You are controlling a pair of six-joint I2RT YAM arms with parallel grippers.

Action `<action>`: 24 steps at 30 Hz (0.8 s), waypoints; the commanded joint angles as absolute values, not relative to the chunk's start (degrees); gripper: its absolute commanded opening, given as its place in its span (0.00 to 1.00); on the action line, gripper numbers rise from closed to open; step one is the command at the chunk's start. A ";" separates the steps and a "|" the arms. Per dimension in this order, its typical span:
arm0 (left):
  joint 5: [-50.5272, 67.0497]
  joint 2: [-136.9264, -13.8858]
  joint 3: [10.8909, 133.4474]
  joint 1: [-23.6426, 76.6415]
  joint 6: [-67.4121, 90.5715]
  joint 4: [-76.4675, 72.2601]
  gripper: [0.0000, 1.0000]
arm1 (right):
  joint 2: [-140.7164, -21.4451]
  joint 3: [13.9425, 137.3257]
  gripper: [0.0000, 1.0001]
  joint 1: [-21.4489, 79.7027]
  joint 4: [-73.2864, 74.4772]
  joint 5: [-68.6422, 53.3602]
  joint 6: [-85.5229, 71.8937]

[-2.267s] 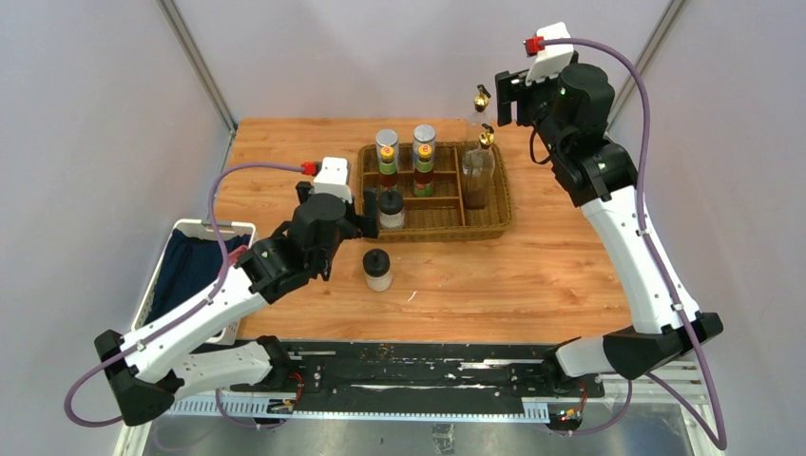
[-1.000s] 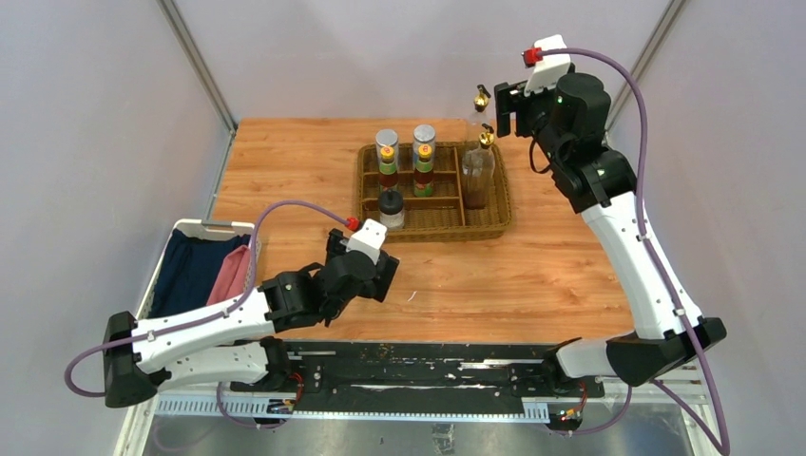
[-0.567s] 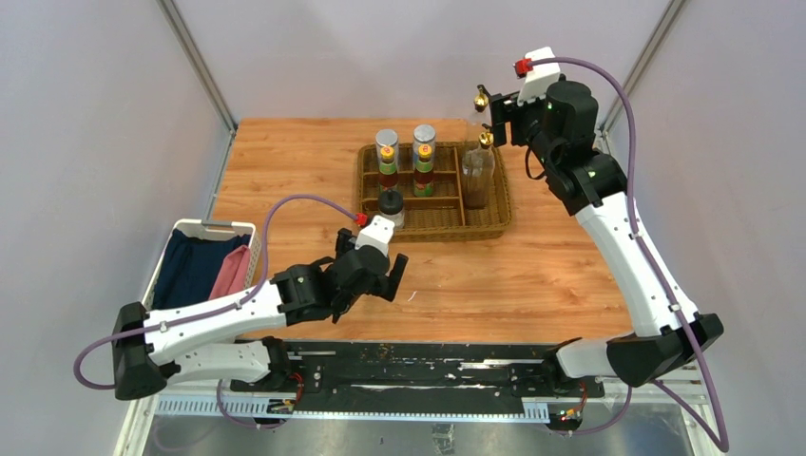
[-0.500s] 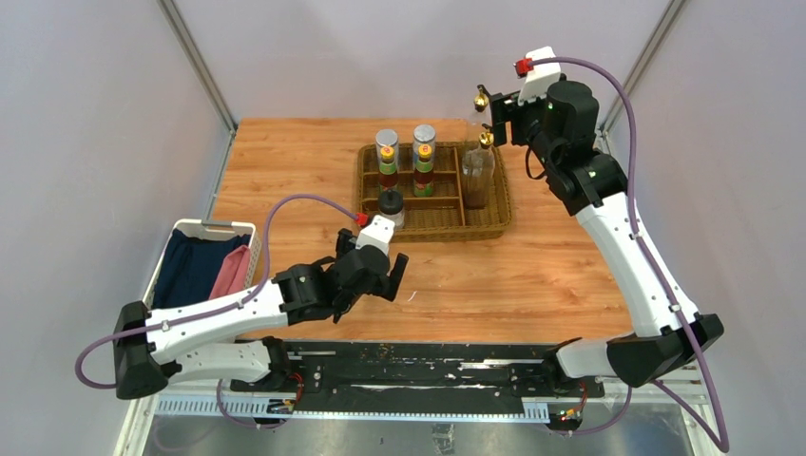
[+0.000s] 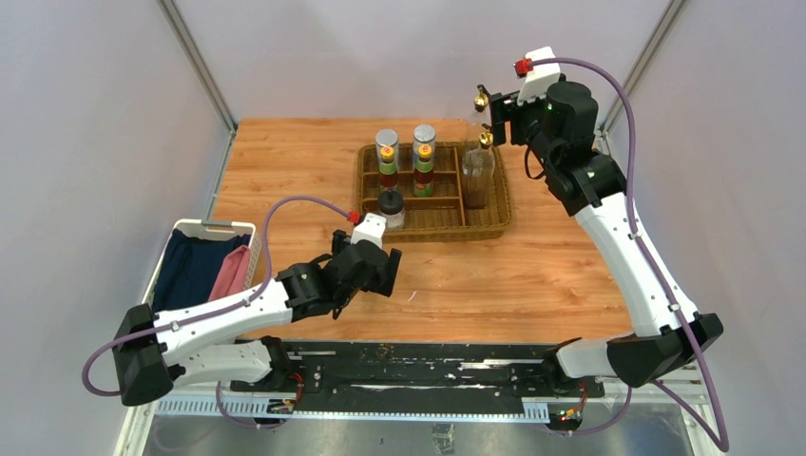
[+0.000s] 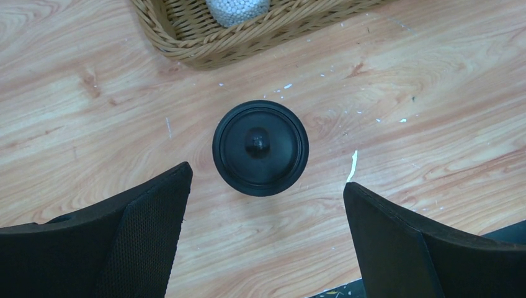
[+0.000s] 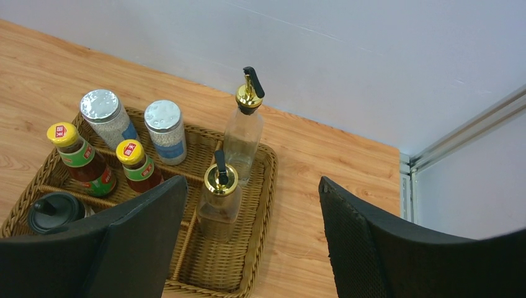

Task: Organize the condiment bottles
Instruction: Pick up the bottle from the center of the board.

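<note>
Shift of left gripper [image 6: 265,180] from wicker tray [image 6: 186,46] to above lone black-lidded jar [image 6: 260,148], jaws wide. Right gripper [image 7: 251,183] wide, empty. Grasp pending.

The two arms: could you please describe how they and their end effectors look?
The left arm and right arm have white shells with black joints. A purple cable loops along each to a white wrist block with a red connector. The left end effector and right end effector each have two broad black textured fingers.
</note>
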State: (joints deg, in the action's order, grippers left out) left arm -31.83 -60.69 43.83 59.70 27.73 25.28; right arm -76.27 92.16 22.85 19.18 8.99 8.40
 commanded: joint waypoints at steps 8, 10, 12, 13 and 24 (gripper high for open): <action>-28.67 -63.62 42.04 57.94 26.44 19.25 1.00 | -75.90 91.23 0.82 22.76 17.80 8.96 8.35; -28.47 -63.79 41.86 57.61 26.30 18.81 1.00 | -76.07 91.19 0.82 22.72 17.71 9.10 8.45; -28.27 -63.99 41.62 57.32 26.23 18.44 1.00 | -76.18 91.01 0.82 22.74 17.52 9.17 8.48; -28.14 -64.11 41.58 57.15 26.20 18.33 1.00 | -76.24 90.97 0.82 22.76 17.49 9.22 8.52; -26.39 -65.84 40.72 55.52 25.48 16.33 1.00 | -77.42 90.44 0.82 22.76 16.92 8.92 8.70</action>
